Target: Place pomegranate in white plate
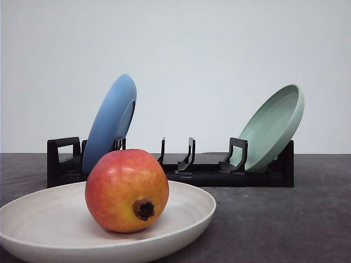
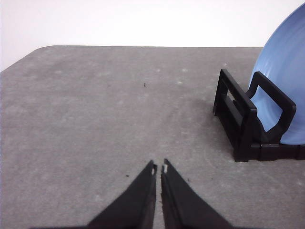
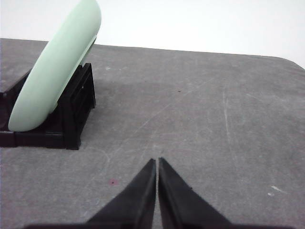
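In the front view, the pomegranate (image 1: 126, 190) is seen resting inside the white plate (image 1: 49, 230), its dark crown nub turned toward the camera. Behind them, a black dish rack (image 1: 181, 170) is set on the dark grey table (image 1: 285, 219); a blue plate (image 1: 111, 123) is leaned in its left end and a pale green plate (image 1: 273, 127) in its right end.

In the left wrist view, the left gripper (image 2: 158, 168) is held above bare table with its fingers pressed together on nothing, the rack end and blue plate nearby.

In the right wrist view, the right gripper (image 3: 157, 161) is likewise closed and empty, near the rack end where the green plate is propped.
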Motion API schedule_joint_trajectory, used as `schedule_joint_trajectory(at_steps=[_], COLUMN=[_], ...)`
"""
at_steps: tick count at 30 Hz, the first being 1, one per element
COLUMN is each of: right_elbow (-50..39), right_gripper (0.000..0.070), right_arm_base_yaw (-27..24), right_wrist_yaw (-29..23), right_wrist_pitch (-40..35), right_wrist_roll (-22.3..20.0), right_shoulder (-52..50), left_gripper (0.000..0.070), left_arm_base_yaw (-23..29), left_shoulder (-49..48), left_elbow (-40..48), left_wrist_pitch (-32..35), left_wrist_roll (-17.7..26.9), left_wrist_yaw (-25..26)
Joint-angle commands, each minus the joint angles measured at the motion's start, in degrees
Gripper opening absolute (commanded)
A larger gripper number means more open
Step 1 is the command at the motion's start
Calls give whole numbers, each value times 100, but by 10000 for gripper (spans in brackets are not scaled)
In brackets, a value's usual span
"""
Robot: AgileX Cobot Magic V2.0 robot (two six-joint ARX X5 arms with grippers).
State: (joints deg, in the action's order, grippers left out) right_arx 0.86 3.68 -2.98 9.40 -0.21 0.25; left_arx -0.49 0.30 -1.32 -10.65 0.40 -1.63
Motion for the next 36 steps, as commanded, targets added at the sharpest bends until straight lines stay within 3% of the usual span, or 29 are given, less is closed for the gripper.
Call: schedule_joint_trajectory(at_steps=[1, 36], right_elbow=[-17, -17], right_gripper=[1, 0], right_arm_base_yaw=[-7, -7], right_wrist_yaw=[-4, -4], right_wrist_pitch=[-34, -34], right_wrist_roll=[-28, -28], right_shoulder=[-4, -4], left_gripper=[0, 0], left_arm_base_yaw=[11, 11], left_shoulder=[-13, -13], left_elbow=[66, 66], left_wrist_pitch=[-9, -9], left_wrist_roll=[24, 24], left_wrist_yaw=[13, 13])
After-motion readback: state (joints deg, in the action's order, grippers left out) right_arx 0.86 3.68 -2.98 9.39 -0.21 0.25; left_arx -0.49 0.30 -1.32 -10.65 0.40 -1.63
